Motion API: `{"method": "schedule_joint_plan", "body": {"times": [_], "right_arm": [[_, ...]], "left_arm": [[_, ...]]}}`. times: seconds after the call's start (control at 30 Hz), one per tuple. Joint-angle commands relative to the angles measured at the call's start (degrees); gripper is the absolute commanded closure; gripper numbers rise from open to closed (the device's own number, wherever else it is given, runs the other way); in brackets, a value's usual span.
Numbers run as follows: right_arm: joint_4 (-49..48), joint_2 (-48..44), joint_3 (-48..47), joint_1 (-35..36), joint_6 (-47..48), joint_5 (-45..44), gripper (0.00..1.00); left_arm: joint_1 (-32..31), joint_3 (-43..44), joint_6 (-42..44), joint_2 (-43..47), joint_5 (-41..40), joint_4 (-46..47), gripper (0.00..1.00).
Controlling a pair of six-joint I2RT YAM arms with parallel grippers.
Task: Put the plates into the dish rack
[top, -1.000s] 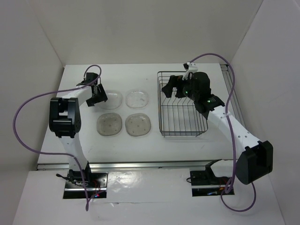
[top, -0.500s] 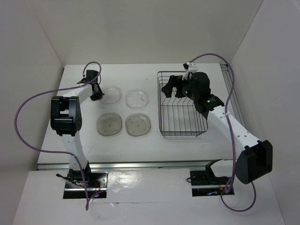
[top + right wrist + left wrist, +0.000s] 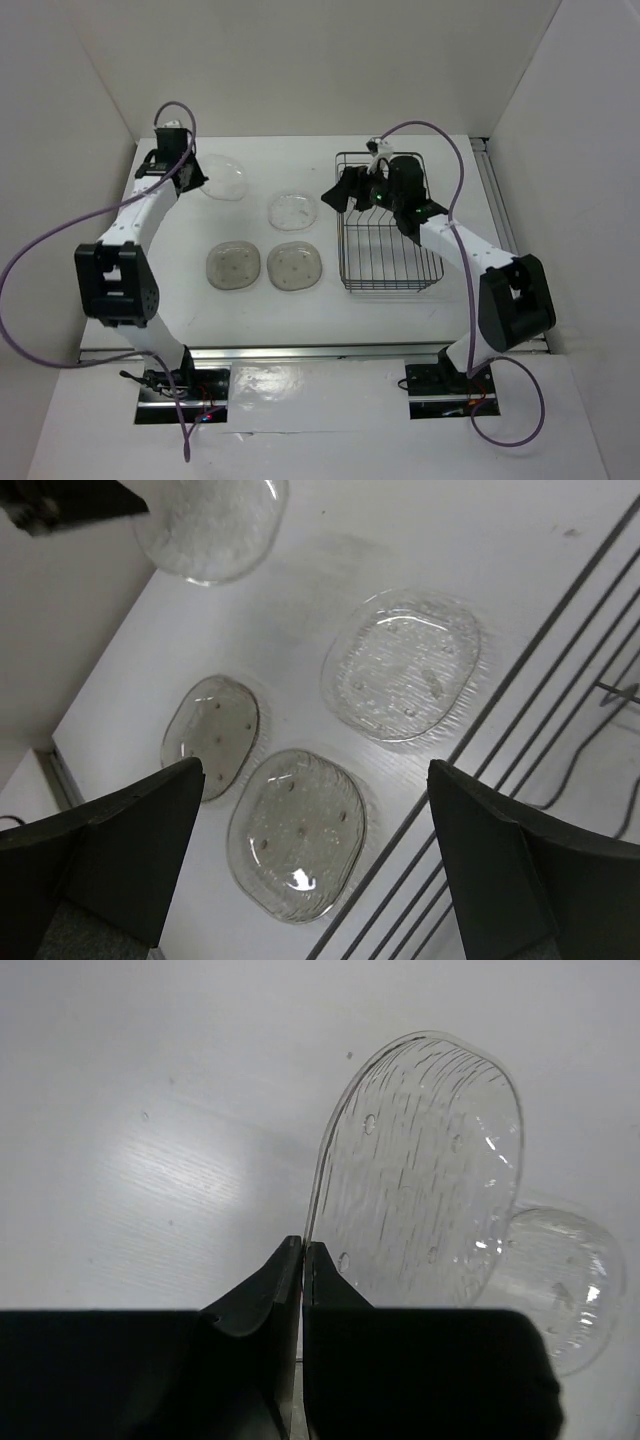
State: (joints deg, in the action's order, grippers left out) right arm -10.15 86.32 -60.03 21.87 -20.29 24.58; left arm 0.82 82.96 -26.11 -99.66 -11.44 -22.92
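Observation:
My left gripper is shut on the rim of a clear plate, which it holds tilted above the table at the back left. In the left wrist view the fingertips pinch the edge of that plate. A second clear plate lies flat on the table, with two tinted plates in front of it. My right gripper hangs open and empty over the left rim of the dish rack. Its wrist view looks down on the clear plate and the tinted plates.
White walls enclose the table at the back and on both sides. The rack wires run along the right of the right wrist view. A purple cable loops off each arm.
My left gripper closed on the back-left clear plate and lifted it up and toward the back left. My right gripper shifted left, over the rack's left edge.

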Motion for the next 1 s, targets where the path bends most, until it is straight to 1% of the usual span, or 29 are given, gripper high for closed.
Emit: {"method": "schedule_joint_plan", "body": {"times": [0.0,0.03,0.1,0.13,0.17,0.23,0.27,0.33,0.47,0.53,0.67,0.77,0.83,0.87,0.9,0.93,0.97], "right_arm": [[-10.7,1.0,-2.7,1.6,-1.3,7.9,0.00],[-11.4,1.7,-3.7,1.6,-0.4,8.6,0.00],[-11.4,2.6,-5.5,3.9,1.3,8.6,0.00],[-10.8,3.8,-8.0,4.5,3.1,8.6,0.00],[-10.8,4.5,-9.2,5.1,3.9,8.0,0.00],[-8.1,6.7,-12.1,6.0,5.1,7.5,0.00],[-8.0,7.4,-14.3,6.7,5.7,7.5,0.00],[-7.4,8.6,-15.8,6.7,5.7,7.5,0.00],[-8.6,8.6,-16.4,6.7,5.7,6.9,0.00],[-9.1,8.6,-16.4,6.7,5.2,6.2,0.00],[-9.1,10.6,-17.6,6.1,4.6,5.0,0.03],[-9.1,12.0,-19.5,5.6,4.6,5.0,0.08],[-9.1,14.0,-20.4,5.6,3.9,5.0,0.16],[-9.1,14.0,-21.1,5.0,3.2,5.0,0.28],[-9.7,14.8,-21.1,5.0,2.6,5.0,0.37],[-9.7,15.5,-21.9,5.0,2.6,5.7,0.49],[-9.7,15.5,-22.8,5.0,2.6,5.7,0.63]], "left_arm": [[-2.0,3.0,5.1,9.6,3.1,0.9,1.00],[-2.9,3.0,6.5,12.8,5.2,0.9,1.00],[-5.1,3.0,7.8,15.4,6.6,0.9,1.00],[-8.0,3.0,8.5,16.2,6.6,0.9,1.00],[-9.5,3.0,8.5,17.4,6.6,0.9,1.00],[-13.1,4.7,7.7,17.4,5.6,-0.1,1.00],[-13.9,5.3,7.7,17.4,7.3,-0.8,1.00],[-16.3,6.0,7.7,17.9,7.3,-1.3,1.00],[-17.3,6.0,6.5,19.8,6.0,-2.0,1.00],[-17.3,6.0,6.0,20.4,7.6,-2.0,1.00],[-18.6,4.8,5.4,21.6,8.7,-1.1,1.00],[-19.1,4.2,4.8,22.2,10.3,0.1,1.00],[-19.1,4.2,4.8,22.2,12.7,0.2,1.00],[-19.1,3.7,4.1,22.2,12.8,0.7,1.00],[-19.6,3.7,4.1,22.2,12.8,0.7,1.00],[-20.2,3.7,4.1,21.7,12.8,0.7,1.00],[-20.2,3.7,4.1,21.7,11.9,0.7,1.00]]}}
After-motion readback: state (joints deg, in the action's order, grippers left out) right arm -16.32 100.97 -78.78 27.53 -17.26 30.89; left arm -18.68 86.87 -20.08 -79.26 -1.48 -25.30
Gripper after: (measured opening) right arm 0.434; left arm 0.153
